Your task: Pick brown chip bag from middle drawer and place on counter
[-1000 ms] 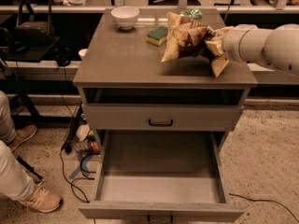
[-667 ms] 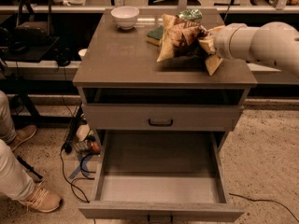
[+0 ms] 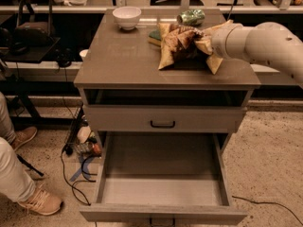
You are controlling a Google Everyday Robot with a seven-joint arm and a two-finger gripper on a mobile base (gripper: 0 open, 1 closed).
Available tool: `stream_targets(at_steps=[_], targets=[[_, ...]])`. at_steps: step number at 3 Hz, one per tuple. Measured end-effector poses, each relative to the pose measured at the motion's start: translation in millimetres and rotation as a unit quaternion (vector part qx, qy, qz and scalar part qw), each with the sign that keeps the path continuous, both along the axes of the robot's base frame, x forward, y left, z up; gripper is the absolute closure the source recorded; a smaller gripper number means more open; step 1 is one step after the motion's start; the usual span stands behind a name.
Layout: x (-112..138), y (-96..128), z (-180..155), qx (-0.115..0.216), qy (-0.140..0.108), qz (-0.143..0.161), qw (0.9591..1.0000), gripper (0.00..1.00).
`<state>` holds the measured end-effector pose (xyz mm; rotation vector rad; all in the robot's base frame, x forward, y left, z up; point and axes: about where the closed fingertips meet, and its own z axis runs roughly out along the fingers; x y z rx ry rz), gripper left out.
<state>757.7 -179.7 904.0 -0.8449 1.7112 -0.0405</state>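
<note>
While the brown chip bag point(image 3: 182, 46) stands crumpled and upright on the right rear part of the counter point(image 3: 123, 65), the gripper point(image 3: 208, 44) is buried in its right side, opening to let go of the foil, with tan edges of the bag flaring out around it. The bag's lower left corner reaches down to the counter surface and a dark shadow lies just beneath it; whether its full weight rests there cannot be told. Compared with a second ago, the bag sits a little further left and lower, and the white arm point(image 3: 258, 41) reaches further in from the right edge of the view.

Just behind the bag's left side lies the green-topped sponge point(image 3: 154, 34), partly hidden by it, and behind the bag near the counter's back edge lies the green can point(image 3: 191, 17) on its side — both where they were before. A white bowl point(image 3: 127, 17) stands at the back left, well apart from the bag.

Below the counter the upper drawer point(image 3: 162, 118) is shut, and the middle drawer point(image 3: 161, 214) is pulled fully out, unchanged. A person's shoe point(image 3: 40, 202) is on the floor at the left.
</note>
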Motion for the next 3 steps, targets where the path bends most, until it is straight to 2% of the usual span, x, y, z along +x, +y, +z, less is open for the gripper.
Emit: stream_targets(at_steps=[1,2,3], targets=[[-2,-6,-2,0.006,0.001,-0.001,1.0,0.05],[-23,-24,0,-0.008,0.01,0.008,0.9999,0.0],[-60,-39,5,-0.015,0.006,0.017,0.9997,0.0]])
